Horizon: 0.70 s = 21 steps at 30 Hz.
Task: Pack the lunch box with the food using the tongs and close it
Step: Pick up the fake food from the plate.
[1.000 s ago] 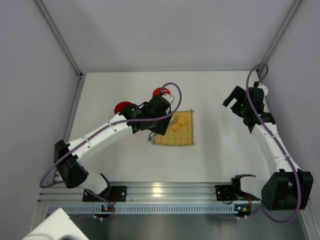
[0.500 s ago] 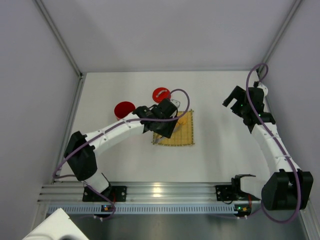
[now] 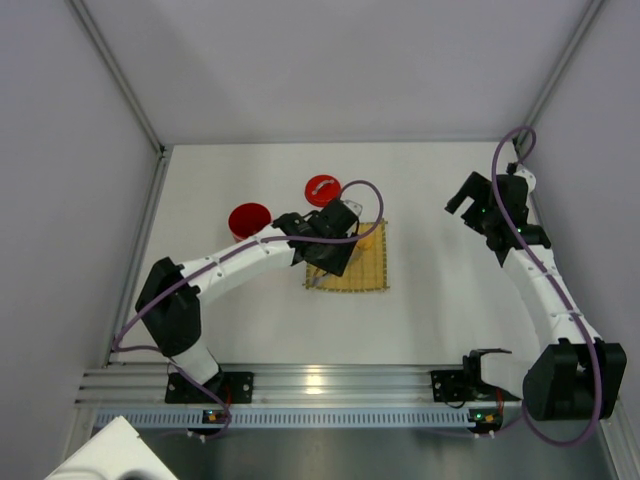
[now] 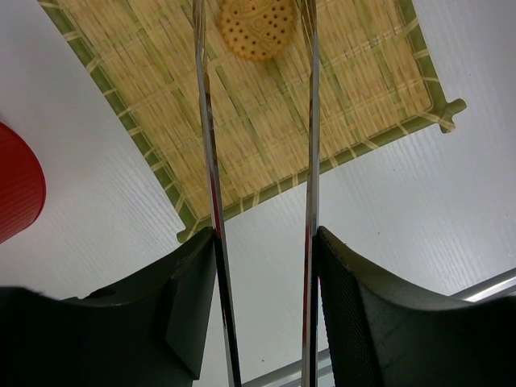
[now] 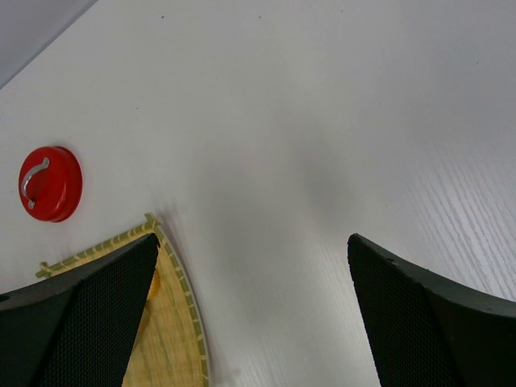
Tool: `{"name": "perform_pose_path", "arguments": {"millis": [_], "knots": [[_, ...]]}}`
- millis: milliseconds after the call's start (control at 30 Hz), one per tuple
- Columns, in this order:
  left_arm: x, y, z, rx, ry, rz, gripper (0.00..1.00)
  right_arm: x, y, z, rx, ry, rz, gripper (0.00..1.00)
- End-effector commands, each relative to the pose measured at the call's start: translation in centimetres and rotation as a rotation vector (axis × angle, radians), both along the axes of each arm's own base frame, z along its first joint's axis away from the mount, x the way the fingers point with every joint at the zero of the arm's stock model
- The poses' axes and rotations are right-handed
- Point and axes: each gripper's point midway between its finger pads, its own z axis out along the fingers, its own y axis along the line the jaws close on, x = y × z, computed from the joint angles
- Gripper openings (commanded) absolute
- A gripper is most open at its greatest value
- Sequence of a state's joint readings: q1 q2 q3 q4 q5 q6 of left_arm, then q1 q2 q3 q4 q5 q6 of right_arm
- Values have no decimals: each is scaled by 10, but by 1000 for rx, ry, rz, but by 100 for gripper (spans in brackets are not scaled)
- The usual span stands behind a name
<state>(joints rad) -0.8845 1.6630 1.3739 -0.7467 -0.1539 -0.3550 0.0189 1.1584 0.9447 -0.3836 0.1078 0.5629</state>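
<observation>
The left tool (image 4: pixel 264 238) is closed partway on the tongs (image 4: pixel 211 161), with one black finger pressed against the outside of each silver arm. In the left wrist view both arms run up the middle of the frame and over the mat (image 4: pixel 355 89). A round biscuit (image 4: pixel 256 28) lies on the mat at the top edge, between the two arms, with a sliver of mat showing on each side. The tong tips are cut off by the edge, so I cannot tell whether they touch it. A red curve at the left edge of this view is the lunch box. In the top view the lunch box (image 3: pixel 249 219) stands open on the white table (image 3: pixel 430 300), left of centre and just beyond the left arm. Its lid (image 3: pixel 322 189) lies apart from it, up and to the right, near the mat's far left corner. The left arm's wrist covers the left part of the mat, which lies at the centre of the frame. The right tool (image 5: pixel 251 242) is spread wide with nothing between its fingers. It hangs over bare table at the right of the top view, well apart from the mat. Its own camera shows the lid at the left and a corner of the mat at the lower left.
</observation>
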Motion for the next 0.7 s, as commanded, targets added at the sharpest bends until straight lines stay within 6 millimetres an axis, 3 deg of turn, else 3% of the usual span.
{"name": "perform_pose_path", "arguments": {"millis": [0, 467, 667], "knots": [[8, -7, 1, -24, -33, -8, 56, 6, 0, 30, -19, -91, 6, 99], [3, -5, -4, -19, -11, -15, 49, 5, -1, 30, -20, -91, 3, 100], [1, -1, 6, -23, -23, -8, 43, 5, -1, 30, -21, -91, 2, 99]]}}
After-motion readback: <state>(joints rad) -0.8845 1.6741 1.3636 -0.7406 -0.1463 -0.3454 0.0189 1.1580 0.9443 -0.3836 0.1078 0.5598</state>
